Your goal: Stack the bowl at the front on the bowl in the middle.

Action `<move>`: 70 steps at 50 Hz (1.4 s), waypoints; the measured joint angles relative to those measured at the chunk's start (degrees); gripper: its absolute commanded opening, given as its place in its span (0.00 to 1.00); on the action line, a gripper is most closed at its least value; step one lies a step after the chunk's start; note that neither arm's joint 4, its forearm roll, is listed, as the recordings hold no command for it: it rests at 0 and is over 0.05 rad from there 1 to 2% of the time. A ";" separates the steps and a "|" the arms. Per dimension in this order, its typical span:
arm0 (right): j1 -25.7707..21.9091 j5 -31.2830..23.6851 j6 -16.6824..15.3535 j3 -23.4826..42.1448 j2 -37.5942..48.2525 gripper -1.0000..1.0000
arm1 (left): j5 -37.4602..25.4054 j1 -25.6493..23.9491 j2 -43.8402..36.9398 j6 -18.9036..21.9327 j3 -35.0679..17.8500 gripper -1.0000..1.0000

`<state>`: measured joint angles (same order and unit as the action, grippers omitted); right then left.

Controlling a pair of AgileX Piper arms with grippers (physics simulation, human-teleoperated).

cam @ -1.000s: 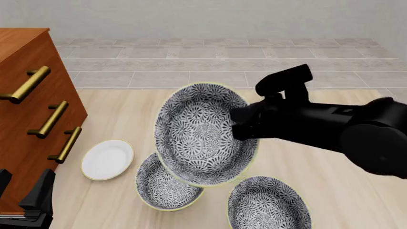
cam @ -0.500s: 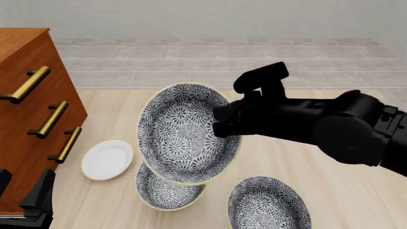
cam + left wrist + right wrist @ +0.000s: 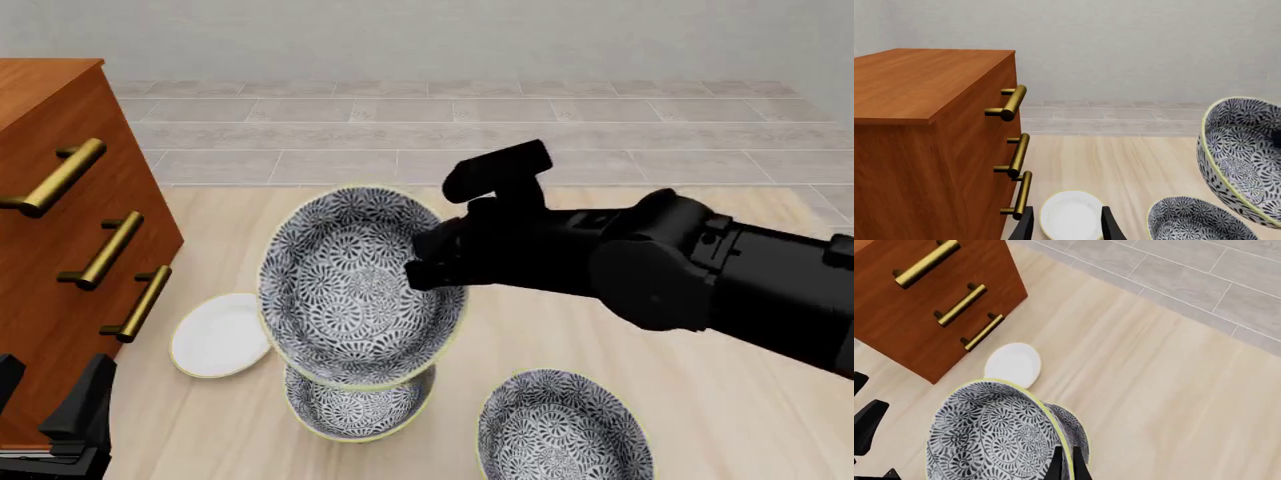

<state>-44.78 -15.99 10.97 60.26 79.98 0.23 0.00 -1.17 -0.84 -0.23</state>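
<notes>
My right gripper (image 3: 434,262) is shut on the right rim of the bowl at the front (image 3: 350,285), holding it in the air, tilted with its patterned inside toward the camera. In the right wrist view the fingers (image 3: 1056,466) pinch that rim of the bowl (image 3: 987,440). The bowl in the middle (image 3: 354,410) sits on the table right below it, mostly covered. The left wrist view shows the held bowl (image 3: 1241,155) above the resting bowl (image 3: 1194,222). My left gripper (image 3: 47,390) is open, low at the front left.
A third patterned bowl (image 3: 561,430) sits at the front right. A small white plate (image 3: 220,335) lies left of the bowls, beside a wooden dresser (image 3: 67,250) with brass handles along the left edge.
The right arm has carried the held bowl leftward and a little down, so it now hangs over the resting bowl. The left arm has not moved.
</notes>
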 measured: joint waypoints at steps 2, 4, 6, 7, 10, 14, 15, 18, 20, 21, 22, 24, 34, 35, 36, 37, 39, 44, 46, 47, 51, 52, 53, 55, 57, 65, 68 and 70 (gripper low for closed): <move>-0.16 0.16 0.14 0.17 0.50 0.00 | 0.00 0.00 0.00 0.00 0.00 1.00; -0.37 0.31 0.32 0.32 0.96 0.00 | 0.00 0.00 0.00 0.00 0.00 1.00; -0.61 0.44 0.51 0.44 1.38 0.00 | 0.00 0.00 0.00 0.00 0.00 1.00; -0.75 0.50 0.61 0.51 1.57 0.00 | 0.00 0.00 0.00 0.00 0.00 1.00; -1.18 0.68 0.90 0.68 2.11 0.00 | 0.00 0.00 0.00 0.00 0.00 1.00; -1.66 0.91 1.21 0.85 2.71 0.00 | 0.00 0.00 0.00 0.00 0.00 1.00; -1.76 0.97 1.28 0.87 2.85 0.00 | 0.00 0.00 0.00 0.00 0.00 1.00; -2.01 1.17 1.49 0.90 3.23 0.00 | 0.00 0.00 0.00 0.00 0.00 1.00; -2.18 1.30 1.61 0.90 3.47 0.00 | 0.00 0.00 0.00 0.00 0.00 1.00; -2.27 1.36 1.66 0.91 3.58 0.00 | 0.00 0.00 0.00 0.00 0.00 1.00; -2.35 1.40 1.71 0.92 3.68 0.00 | 0.00 0.00 0.00 0.00 0.00 1.00; -2.49 1.48 1.80 0.95 3.86 0.00 | 0.00 0.00 0.00 0.00 0.00 1.00; -2.58 2.36 2.14 0.72 5.08 0.00 | 0.00 0.00 0.00 0.00 0.00 1.00; -2.57 2.48 2.18 0.66 5.24 0.00 | 0.00 0.00 0.00 0.00 0.00 1.00; -2.58 2.60 2.21 0.60 5.39 0.00 | 0.00 0.00 0.00 0.00 0.00 1.00; -2.58 2.70 2.24 0.54 5.53 0.00 | 0.00 0.00 0.00 0.00 0.00 1.00; -2.59 2.89 2.29 0.46 5.80 0.00 | 0.00 0.00 0.00 0.00 0.00 1.00; -2.63 3.32 2.38 0.32 6.43 0.00 | 0.00 0.00 0.00 0.00 0.00 1.00; -2.64 3.59 2.39 0.18 6.73 0.00 | 0.00 0.00 0.00 0.00 0.00 1.00; -2.64 3.75 2.40 0.10 6.90 0.00 | 0.00 0.00 0.00 0.00 0.00 1.00; -2.47 4.45 2.42 -0.29 7.68 0.00 | 0.00 0.00 0.00 0.00 0.00 1.00; -2.39 4.64 2.42 -0.39 7.89 0.00 | 0.00 0.00 0.00 0.00 0.00 1.00; -2.32 4.80 2.42 -0.49 8.08 0.00 | 0.00 0.00 0.00 0.00 0.00 1.00; -2.16 5.16 2.43 -0.71 8.46 0.00 | 0.00 0.00 0.00 0.00 0.00 1.00; -1.99 5.53 2.43 -0.94 8.83 0.00 | 0.00 0.00 0.00 0.00 0.00 1.00; -1.54 6.87 2.46 -1.92 10.07 0.00 | 0.00 0.00 0.00 0.00 0.00 1.00; -1.37 7.32 2.49 -2.25 10.46 0.00 | 0.00 0.00 0.00 0.00 0.00 1.00; -1.25 7.62 2.49 -2.47 10.72 0.00 | 0.00 0.00 0.00 0.00 0.00 1.00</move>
<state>-46.03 -8.36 13.46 57.79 90.70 0.23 0.00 -1.17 -0.84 -0.23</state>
